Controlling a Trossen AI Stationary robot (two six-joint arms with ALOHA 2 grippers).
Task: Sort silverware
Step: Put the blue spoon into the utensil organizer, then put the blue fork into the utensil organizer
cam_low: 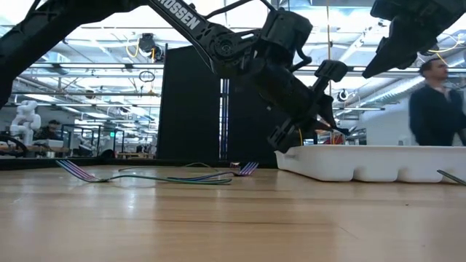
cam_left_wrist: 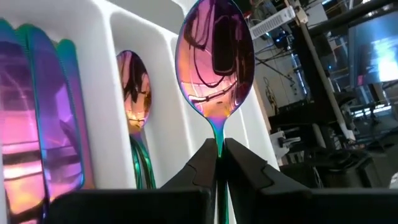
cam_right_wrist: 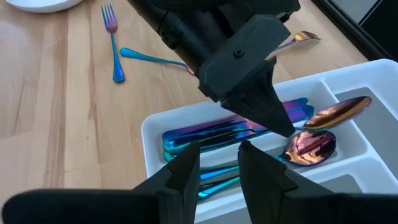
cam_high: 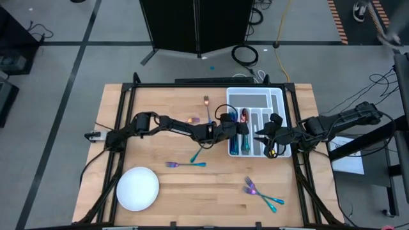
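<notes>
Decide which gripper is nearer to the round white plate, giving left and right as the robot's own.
Left. The left gripper, holding a spoon over the white tray, is nearer to the plate. The right gripper hovers farther along the tray.

Both arms (cam_high: 172, 124) are matte black with jointed segments; white block lettering (cam_low: 178, 16) marks one; each pincer's fingers (cam_right_wrist: 180, 177) are angular, wedge-shaped.
</notes>
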